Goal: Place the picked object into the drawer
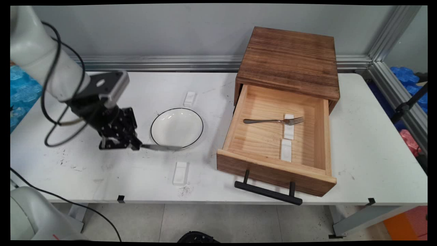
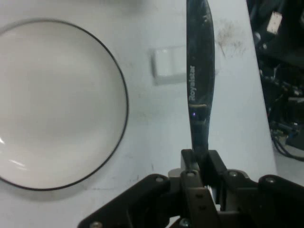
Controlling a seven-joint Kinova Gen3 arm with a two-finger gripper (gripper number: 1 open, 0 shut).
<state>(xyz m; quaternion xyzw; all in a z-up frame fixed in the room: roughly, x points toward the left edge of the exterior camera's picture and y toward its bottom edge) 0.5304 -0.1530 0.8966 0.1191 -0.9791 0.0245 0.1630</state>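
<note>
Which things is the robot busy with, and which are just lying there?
Busy with: gripper, shut on the knife; the plate beside it.
Lying there: fork in the open drawer; two white blocks on the table.

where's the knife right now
The knife is clamped in the claw, left of the open drawer, its blade by the plate's near rim.

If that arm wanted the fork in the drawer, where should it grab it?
Probably the fork by its handle, coming straight down from above. The tines rest on a small white block, apparently lifting part of the handle off the drawer floor, and the drawer walls block any sideways approach.
</note>
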